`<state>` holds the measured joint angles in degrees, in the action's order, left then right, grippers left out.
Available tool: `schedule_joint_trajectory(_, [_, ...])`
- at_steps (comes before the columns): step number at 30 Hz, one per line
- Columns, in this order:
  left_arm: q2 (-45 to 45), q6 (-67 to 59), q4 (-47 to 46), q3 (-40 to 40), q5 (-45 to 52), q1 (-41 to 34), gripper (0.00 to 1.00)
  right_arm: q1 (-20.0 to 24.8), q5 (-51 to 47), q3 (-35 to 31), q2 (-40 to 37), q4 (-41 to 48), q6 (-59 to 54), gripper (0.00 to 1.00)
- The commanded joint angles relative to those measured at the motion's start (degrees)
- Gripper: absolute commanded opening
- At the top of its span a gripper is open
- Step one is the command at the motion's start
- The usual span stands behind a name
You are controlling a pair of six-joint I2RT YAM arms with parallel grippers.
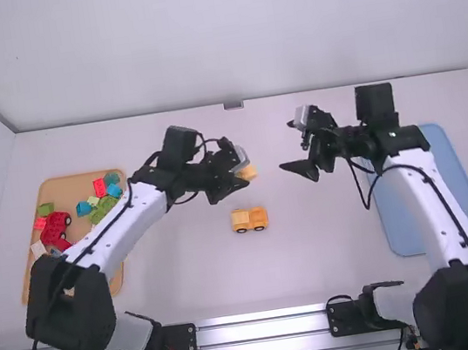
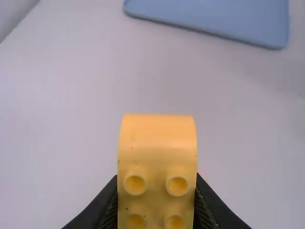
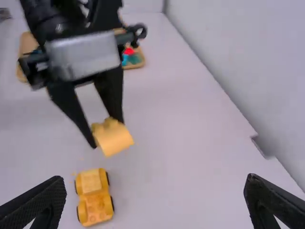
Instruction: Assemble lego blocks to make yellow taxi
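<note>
Near the table's middle, my left gripper [image 1: 240,183] is shut on a yellow curved block [image 1: 247,172], held above and beyond the yellow wheeled car base [image 1: 249,219]. In the left wrist view the block [image 2: 157,148], its studs showing, is clamped between the fingers of my left gripper [image 2: 156,202]. To the right, my right gripper [image 1: 293,166] hovers with nothing held; in the right wrist view my right gripper [image 3: 155,198] is wide open. That view also has the held block [image 3: 113,137] hanging over the table near the car base [image 3: 94,196].
An orange tray [image 1: 117,285] with several red, green and blue pieces lies at the left, partly under the left arm. A blue tray [image 1: 403,233] lies at the right, partly under the right arm. A wall [image 1: 222,36] rises behind the table's far edge.
</note>
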<state>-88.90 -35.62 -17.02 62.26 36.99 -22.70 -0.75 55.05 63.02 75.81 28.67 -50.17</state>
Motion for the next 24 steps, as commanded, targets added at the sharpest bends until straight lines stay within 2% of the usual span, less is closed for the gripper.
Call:
schedule_joint_trajectory(1, [-2.51, 1.4, 1.38, 1.11, -5.11, -3.96, 0.02, 3.21, -0.9, -7.54, -5.38, -4.44, 11.54, 0.98])
schedule_joint_trajectory(2, [-2.97, 1.64, 1.86, 1.11, -5.9, -4.68, 0.02, 3.91, -1.44, -9.18, -6.6, -6.01, 13.31, 0.98])
schedule_joint_trajectory(5, [-6.62, 2.99, 3.98, 1.84, -9.64, -8.66, 0.02, 8.2, -6.38, -19.43, -15.37, -15.43, 24.0, 0.98])
schedule_joint_trajectory(9, [-11.1, 2.8, 2.4, 4.94, -9.44, -11.04, 0.02, 11.26, -8.85, -27.34, -24.13, -20.63, 29.94, 0.98])
schedule_joint_trajectory(12, [-16.92, 0.96, -1.46, 10.12, -9.44, -13.05, 0.02, 13.73, -8.68, -33.79, -33.05, -23.17, 32.98, 0.98])
schedule_joint_trajectory(13, [-17.27, 0.79, -1.75, 10.45, -9.44, -13.18, 0.01, 13.84, -8.7, -34.07, -33.51, -23.26, 33.14, 0.98])
schedule_joint_trajectory(16, [-23.56, -1.9, -5.66, 15.15, -12.63, -15.65, 0.02, 16.2, -8.85, -38.64, -42.29, -23.87, 35.43, 0.99])
schedule_joint_trajectory(17, [-23.56, -1.9, -5.66, 15.15, -12.63, -15.65, 0.02, 16.2, -8.85, -38.64, -42.29, -23.87, 35.43, 0.99])
schedule_joint_trajectory(19, [-27.32, -1.09, -5.03, 16.13, -17.81, -17.94, 0.02, 18.18, -8.81, -40.59, -47.58, -23.17, 35.5, 0.99])
schedule_joint_trajectory(24, [-31.54, -1.14, -3.85, 16.06, -19.45, -20.63, 0.02, 21.62, -8.83, -42.16, -52.85, -23.06, 38.86, 0.99])
